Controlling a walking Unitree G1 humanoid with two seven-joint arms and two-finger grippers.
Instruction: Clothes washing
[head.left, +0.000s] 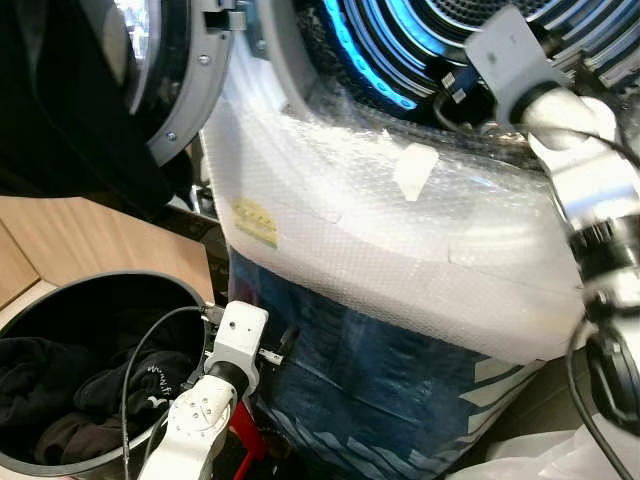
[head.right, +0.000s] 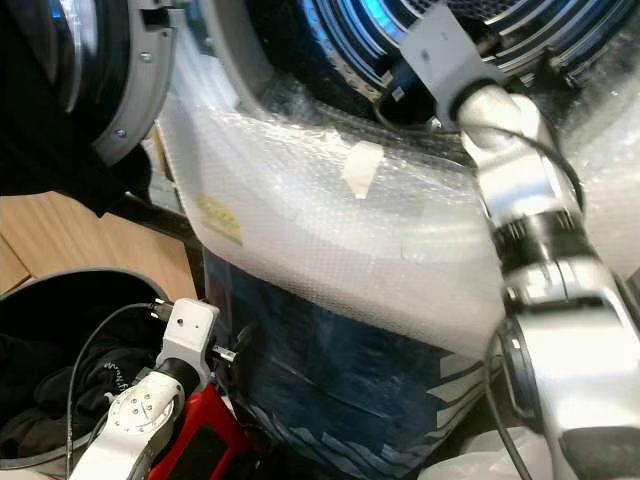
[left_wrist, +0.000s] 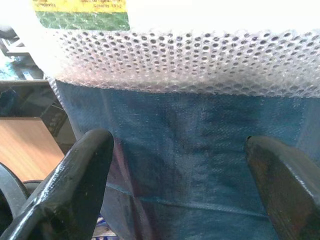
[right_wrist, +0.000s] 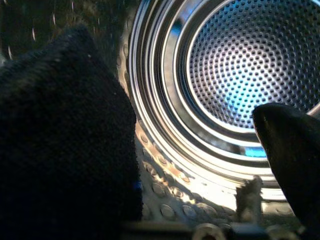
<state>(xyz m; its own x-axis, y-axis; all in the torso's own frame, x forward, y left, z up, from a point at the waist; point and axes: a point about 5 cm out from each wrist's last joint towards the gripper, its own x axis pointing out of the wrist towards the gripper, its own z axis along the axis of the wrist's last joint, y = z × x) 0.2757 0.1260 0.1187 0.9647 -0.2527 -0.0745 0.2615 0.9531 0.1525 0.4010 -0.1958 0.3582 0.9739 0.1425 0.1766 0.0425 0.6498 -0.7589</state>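
Inside the drum (right_wrist: 235, 75), right gripper (right_wrist: 200, 150) is open against black cloth (right_wrist: 60, 135)

A sheet of clear bubble wrap (head.left: 400, 250) drapes across the middle of the frame. A small yellow label (head.left: 255, 221) sits on its left part, and a strip of pale tape (head.left: 414, 170) near its top centre. Below it hangs blue woven plastic sheeting (head.left: 370, 370). Light wooden flooring (head.left: 90, 235) shows at the left. A red object (head.right: 205, 440) sits at the bottom.
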